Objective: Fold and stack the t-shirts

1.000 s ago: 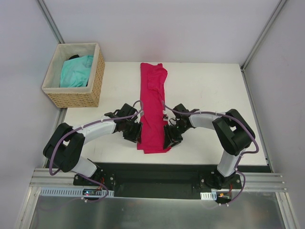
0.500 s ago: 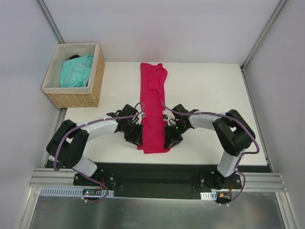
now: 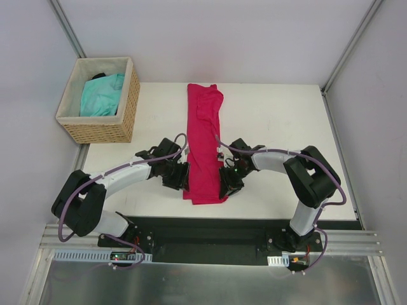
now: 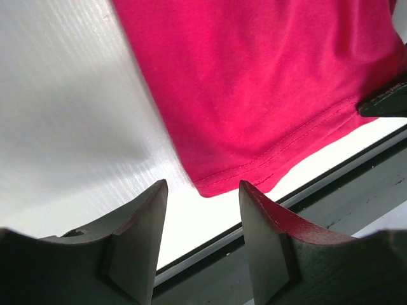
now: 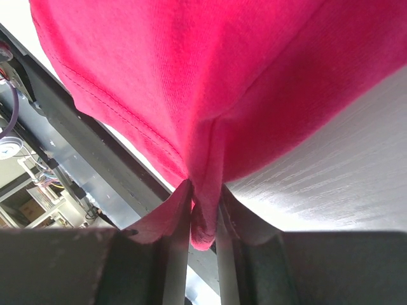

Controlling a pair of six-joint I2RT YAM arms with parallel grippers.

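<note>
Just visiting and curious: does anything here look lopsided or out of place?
Yes: the right end effector pinches a near corner of the crimson t-shirt, while the left end effector stands open beside the other corner, holding nothing.

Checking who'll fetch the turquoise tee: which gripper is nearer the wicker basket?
Left. The left gripper hangs open at the crimson t-shirt's near left corner, on the wicker basket's side; the right gripper pinches the opposite corner, farther away.

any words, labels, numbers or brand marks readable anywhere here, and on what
None can be read.
The crimson-pink fabric t-shirt shows no print or label in these views.
The woven wicker basket is unmarked.
The small circuit boards by the arm bases are too small to read.
</note>
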